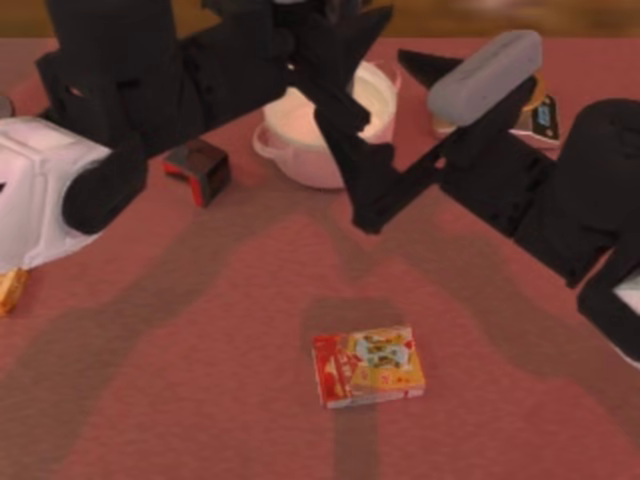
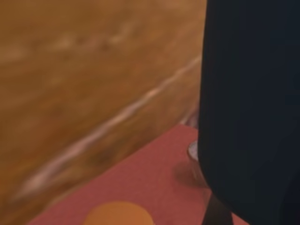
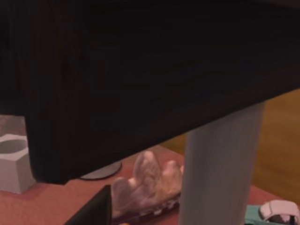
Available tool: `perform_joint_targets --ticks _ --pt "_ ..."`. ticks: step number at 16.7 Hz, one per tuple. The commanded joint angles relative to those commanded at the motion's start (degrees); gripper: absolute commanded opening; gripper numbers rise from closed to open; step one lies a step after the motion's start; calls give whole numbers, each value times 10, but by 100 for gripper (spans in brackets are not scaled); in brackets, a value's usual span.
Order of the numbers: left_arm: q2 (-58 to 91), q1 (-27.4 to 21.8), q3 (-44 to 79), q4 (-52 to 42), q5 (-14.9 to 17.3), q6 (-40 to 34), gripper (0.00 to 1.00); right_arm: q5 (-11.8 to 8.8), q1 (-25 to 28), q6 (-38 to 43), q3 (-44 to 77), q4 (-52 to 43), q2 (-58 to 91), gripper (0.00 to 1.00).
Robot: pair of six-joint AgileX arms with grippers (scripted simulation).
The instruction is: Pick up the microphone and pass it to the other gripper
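dull red table surface (image 1: pixel 200 380): covers the whole work area; wooden floor beyond its far edge.
microphone (image 3: pixel 220 168): raised off the table between the two arms. in the right wrist view its slim grey cylindrical handle stands upright close to the lens; in the left wrist view its dark navy foam head (image 2: pixel 248 108) fills one side of the frame. in the top view its grey handle can be seen at the upper right, near the right arm.
left gripper (image 1: pixel 340 110): black claw reaching in from the left, over the rim of the pale pink round pot (image 1: pixel 300 150) at the far centre of the table. jaw state: cannot tell.
right gripper (image 1: pixel 372 200): black claw reaching in from the right, just beside the left gripper, near the pot. jaw state: cannot tell (which claw carries the microphone is not visible).
red and black small cube (image 1: pixel 198 170): on the table left of the pot, apart from it.
red and yellow flat box (image 1: pixel 368 367): lying flat near the front centre, well apart from both grippers.
white block with a round hole (image 3: pixel 11 161): on the table, seen in the right wrist view.
pale lumpy shell-like object (image 3: pixel 150 183): near the handle in the right wrist view.
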Motion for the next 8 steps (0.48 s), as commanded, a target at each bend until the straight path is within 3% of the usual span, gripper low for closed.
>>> perform_joint_targets --ticks 5,8 --pt "-34 63 -31 -5 55 4 0 -19 -12 1 -105 -5 -111 100" --pt "-42 78 -38 -5 68 5 0 -25 -14 1 -124 -5 -130 100"
